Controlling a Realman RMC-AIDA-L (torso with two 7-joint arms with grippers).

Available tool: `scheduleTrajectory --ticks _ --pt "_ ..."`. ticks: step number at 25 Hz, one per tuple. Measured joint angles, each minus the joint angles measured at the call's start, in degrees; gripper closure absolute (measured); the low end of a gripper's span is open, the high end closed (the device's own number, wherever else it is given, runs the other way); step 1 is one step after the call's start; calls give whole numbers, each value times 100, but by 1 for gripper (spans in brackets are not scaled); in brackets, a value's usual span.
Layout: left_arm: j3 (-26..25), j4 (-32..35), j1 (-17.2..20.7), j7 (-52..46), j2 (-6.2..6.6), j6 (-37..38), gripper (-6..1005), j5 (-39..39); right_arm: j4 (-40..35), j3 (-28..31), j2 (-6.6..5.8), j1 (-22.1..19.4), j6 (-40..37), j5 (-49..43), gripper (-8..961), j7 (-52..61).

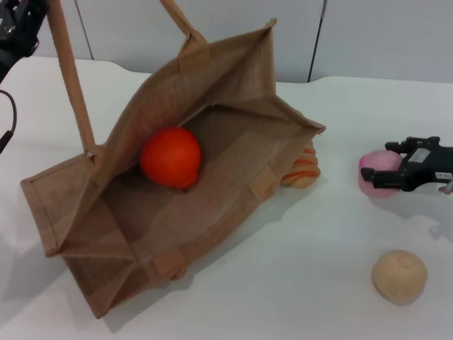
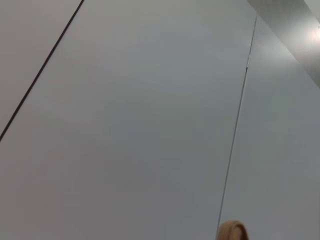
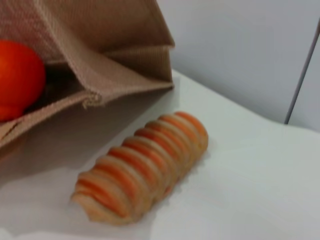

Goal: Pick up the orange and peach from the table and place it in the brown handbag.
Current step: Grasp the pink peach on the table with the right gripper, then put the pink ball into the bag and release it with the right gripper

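Note:
The brown handbag (image 1: pixel 233 113) lies tipped on the table with its mouth open toward me. The orange (image 1: pixel 170 156) rests inside it and also shows in the right wrist view (image 3: pixel 17 77). One long handle (image 1: pixel 71 78) is stretched straight up toward my left arm (image 1: pixel 18 28) at the top left. A bit of tan handle (image 2: pixel 232 231) shows in the left wrist view. The pink peach (image 1: pixel 374 170) sits on the table right of the bag. My right gripper (image 1: pixel 388 167) is at the peach, reaching in from the right and covering its right side.
An orange-striped bread loaf (image 1: pixel 303 170) lies against the bag's right edge, between the bag and the peach; it lies in the middle of the right wrist view (image 3: pixel 142 165). A beige matte ball (image 1: pixel 399 277) sits at the front right. A grey wall stands behind the white table (image 1: pixel 297 283).

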Motion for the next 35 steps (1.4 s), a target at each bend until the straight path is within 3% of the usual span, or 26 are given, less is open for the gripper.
scheduleTrajectory --ticks 7,15,24,28,35 --pt "0 0 11 0 0 -4 880 0 -35 -391 -4 -9 -92 -2 151 302" --pt "0 0 15 0 0 -8 880 0 -346 -407 85 -47 -493 -6 356 180" --pt "6 0 24 0 0 -7 881 -1 -461 -358 115 -126 -765 104 399 -142" --pt "19 0 9 0 1 -7 881 54 -670 -325 116 -236 -1363 620 430 -424" --pt "23 0 -48 0 0 17 882 145 -862 -376 117 -260 -3079 1200 485 -1088"
